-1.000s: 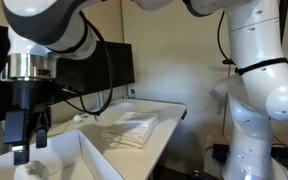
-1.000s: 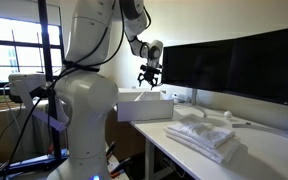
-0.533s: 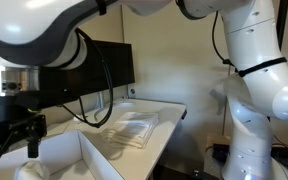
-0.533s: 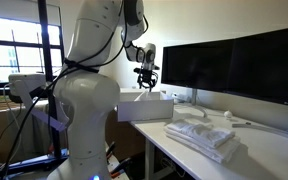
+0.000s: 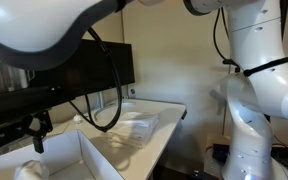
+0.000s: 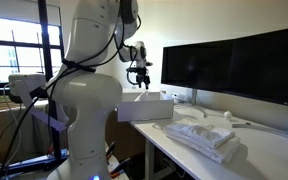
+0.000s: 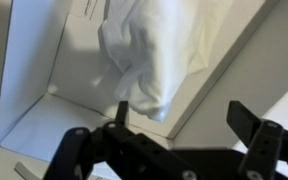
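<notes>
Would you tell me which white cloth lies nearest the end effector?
The crumpled cloth inside the white box, right below the end effector; the folded cloths lie stacked on the desk.

Exterior views from opposite ends of the desk (image 5: 174, 116), white box (image 6: 144, 106) common to both; wrist view close above it.

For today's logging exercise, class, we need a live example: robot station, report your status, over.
Jaws open, empty, above white box. Crumpled white cloth lies inside box, untouched. Nothing between jaws and cloth.
</notes>
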Controlling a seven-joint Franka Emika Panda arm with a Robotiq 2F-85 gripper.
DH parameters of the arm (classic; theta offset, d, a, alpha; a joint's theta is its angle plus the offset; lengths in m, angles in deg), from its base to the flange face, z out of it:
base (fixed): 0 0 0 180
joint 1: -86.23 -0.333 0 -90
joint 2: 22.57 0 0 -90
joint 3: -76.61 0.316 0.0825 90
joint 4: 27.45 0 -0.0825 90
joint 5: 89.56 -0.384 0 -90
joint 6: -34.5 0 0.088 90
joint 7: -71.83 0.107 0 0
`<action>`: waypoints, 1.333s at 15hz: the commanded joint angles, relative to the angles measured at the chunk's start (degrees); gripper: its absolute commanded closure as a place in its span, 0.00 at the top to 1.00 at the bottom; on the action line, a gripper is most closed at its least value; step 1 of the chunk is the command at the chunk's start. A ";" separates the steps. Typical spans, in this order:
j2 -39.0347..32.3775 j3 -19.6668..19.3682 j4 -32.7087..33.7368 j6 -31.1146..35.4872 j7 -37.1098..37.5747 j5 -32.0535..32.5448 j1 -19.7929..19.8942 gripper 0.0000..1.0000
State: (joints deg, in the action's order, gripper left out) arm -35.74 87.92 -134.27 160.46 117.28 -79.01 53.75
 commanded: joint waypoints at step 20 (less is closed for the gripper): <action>-4.97 2.80 -6.98 20.76 14.88 -2.54 8.10 1.00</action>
State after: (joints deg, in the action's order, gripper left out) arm -38.79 89.26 -141.00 175.09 138.73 -78.04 59.60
